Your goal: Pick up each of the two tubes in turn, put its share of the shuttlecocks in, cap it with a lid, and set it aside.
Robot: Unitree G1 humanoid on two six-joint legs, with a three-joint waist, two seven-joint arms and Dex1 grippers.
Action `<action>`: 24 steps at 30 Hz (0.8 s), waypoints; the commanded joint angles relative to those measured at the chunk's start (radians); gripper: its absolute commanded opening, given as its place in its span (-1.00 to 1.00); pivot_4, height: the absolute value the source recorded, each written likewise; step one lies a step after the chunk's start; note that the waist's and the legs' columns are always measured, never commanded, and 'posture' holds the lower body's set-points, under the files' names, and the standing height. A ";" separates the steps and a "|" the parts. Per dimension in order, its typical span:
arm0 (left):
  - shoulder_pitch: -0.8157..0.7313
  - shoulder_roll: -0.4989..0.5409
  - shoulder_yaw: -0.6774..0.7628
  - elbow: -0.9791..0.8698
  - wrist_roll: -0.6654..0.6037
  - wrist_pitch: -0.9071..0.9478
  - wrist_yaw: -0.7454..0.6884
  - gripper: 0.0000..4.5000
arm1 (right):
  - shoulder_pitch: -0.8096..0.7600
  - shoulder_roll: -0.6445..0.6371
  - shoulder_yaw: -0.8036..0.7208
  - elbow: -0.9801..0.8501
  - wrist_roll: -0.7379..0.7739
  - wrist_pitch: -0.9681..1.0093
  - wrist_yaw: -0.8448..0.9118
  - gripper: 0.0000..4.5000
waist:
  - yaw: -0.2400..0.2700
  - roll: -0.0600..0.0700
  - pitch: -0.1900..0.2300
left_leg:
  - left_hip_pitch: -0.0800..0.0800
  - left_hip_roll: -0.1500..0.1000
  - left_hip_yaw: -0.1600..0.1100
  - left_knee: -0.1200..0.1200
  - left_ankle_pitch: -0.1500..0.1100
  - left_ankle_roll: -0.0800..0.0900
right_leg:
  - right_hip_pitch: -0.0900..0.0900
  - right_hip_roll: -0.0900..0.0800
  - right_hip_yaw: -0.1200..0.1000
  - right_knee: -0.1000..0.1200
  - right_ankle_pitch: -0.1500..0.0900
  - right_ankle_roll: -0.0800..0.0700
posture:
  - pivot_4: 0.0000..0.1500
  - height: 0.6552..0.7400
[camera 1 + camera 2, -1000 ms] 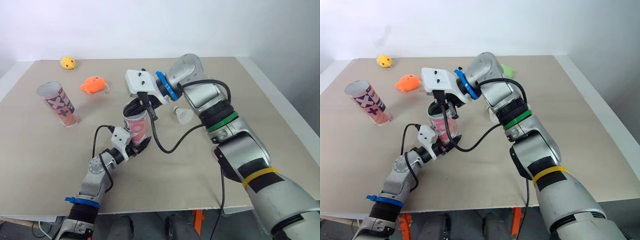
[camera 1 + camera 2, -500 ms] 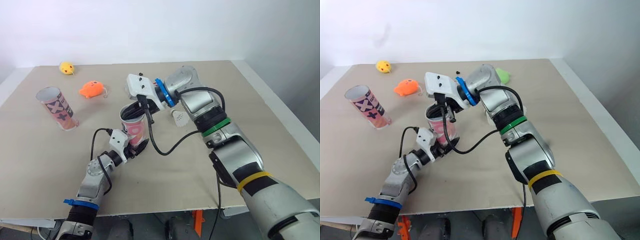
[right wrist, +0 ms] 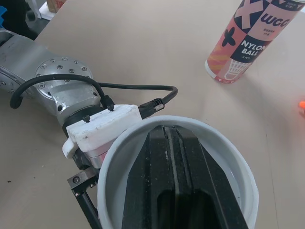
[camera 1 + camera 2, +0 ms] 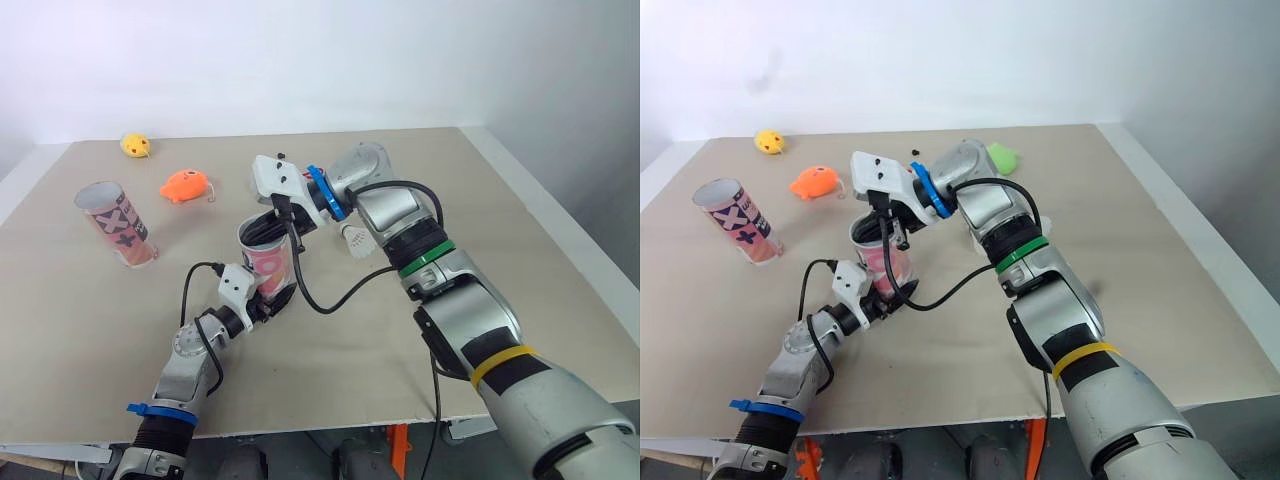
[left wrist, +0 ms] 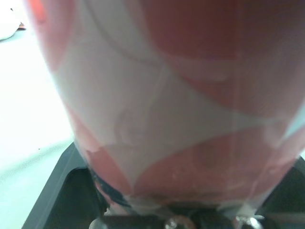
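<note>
The tube (image 4: 268, 262) is held upright on the worktop (image 4: 90, 330), the left gripper (image 4: 272, 296) having its jaws closed on the lower end. The right gripper (image 4: 274, 224) dips into the open mouth, jaws pressed together. The tube seems light, smooth and easily dented, so grip it low and gently.

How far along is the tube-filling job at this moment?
Nothing looks finished: neither tube is capped. In hand: the left gripper holds the near tube upright while the right gripper reaches into its mouth. Left: a shuttlecock lies on the table, and the far tube stands open.
</note>
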 commanded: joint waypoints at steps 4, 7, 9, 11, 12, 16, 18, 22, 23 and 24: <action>-0.016 0.002 -0.046 -0.004 0.024 0.028 -0.014 0.41 | 0.065 0.059 0.110 0.057 -0.041 0.019 0.050 -0.97 | 0.000 0.000 0.000 | 0.001 0.000 0.000 0.000 0.000 -0.001 | 0.001 0.000 0.000 0.000 -0.001 0.000 | 1.00 1.00; -0.017 0.003 -0.045 -0.004 0.023 0.028 -0.014 0.41 | 0.042 0.033 0.116 0.027 -0.066 -0.041 0.027 -0.97 | 0.000 0.000 0.000 | 0.001 0.000 0.000 0.000 -0.001 -0.001 | 0.001 0.000 0.000 0.000 -0.001 0.000 | 1.00 1.00; -0.016 0.003 -0.045 -0.003 0.023 0.028 -0.014 0.41 | 0.016 0.009 0.117 -0.016 -0.078 -0.062 0.032 -0.97 | 0.000 0.000 0.001 | 0.001 0.000 0.000 0.000 -0.001 -0.001 | 0.001 0.000 0.000 0.000 -0.001 0.000 | 1.00 1.00; -0.016 0.002 -0.046 -0.004 0.023 0.028 -0.015 0.41 | -0.009 -0.012 0.106 -0.068 -0.067 -0.044 0.059 -0.97 | 0.001 0.000 0.001 | 0.000 0.000 0.000 0.000 -0.001 -0.001 | 0.000 0.000 0.000 0.000 -0.001 0.000 | 1.00 1.00; -0.016 0.002 -0.046 -0.003 0.023 0.028 -0.014 0.41 | -0.017 -0.019 0.103 -0.086 -0.063 -0.041 0.065 -0.97 | 0.001 -0.001 0.002 | -0.001 0.000 0.000 0.000 -0.001 -0.001 | -0.001 0.000 0.000 0.000 -0.001 0.000 | 1.00 1.00; -0.014 0.003 -0.049 -0.005 0.021 0.029 -0.014 0.41 | -0.061 -0.059 0.087 -0.153 -0.063 -0.048 0.057 -0.97 | 0.003 -0.003 0.007 | -0.005 0.000 -0.001 0.000 -0.001 -0.001 | -0.004 0.000 -0.001 -0.001 -0.001 0.000 | 1.00 1.00; -0.014 0.003 -0.049 -0.007 0.021 0.030 -0.014 0.41 | -0.075 -0.074 0.081 -0.171 -0.058 -0.043 0.059 -0.97 | 0.004 -0.003 0.010 | -0.007 -0.001 -0.001 0.000 -0.001 -0.001 | -0.005 -0.001 -0.001 -0.001 -0.001 0.001 | 1.00 1.00; -0.012 0.002 -0.050 -0.009 0.020 0.033 -0.014 0.41 | -0.119 -0.128 0.094 -0.172 -0.103 -0.084 0.030 -0.97 | 0.008 -0.004 0.014 | -0.014 -0.001 -0.002 0.001 -0.001 -0.001 | -0.010 -0.002 -0.001 -0.001 0.000 0.002 | 1.00 1.00; -0.011 0.002 -0.050 -0.009 0.020 0.033 -0.014 0.41 | -0.130 -0.140 0.096 -0.166 -0.112 -0.093 0.024 -0.97 | 0.008 -0.004 0.015 | -0.015 -0.001 -0.002 0.002 -0.001 -0.001 | -0.011 -0.002 -0.001 -0.001 0.000 0.002 | 1.00 1.00; -0.011 0.002 -0.051 -0.009 0.020 0.034 -0.014 0.41 | -0.138 -0.147 0.097 -0.161 -0.117 -0.100 0.020 -0.97 | 0.009 -0.004 0.016 | -0.016 -0.002 -0.002 0.002 -0.001 -0.001 | -0.012 -0.003 -0.001 -0.001 0.000 0.002 | 1.00 1.00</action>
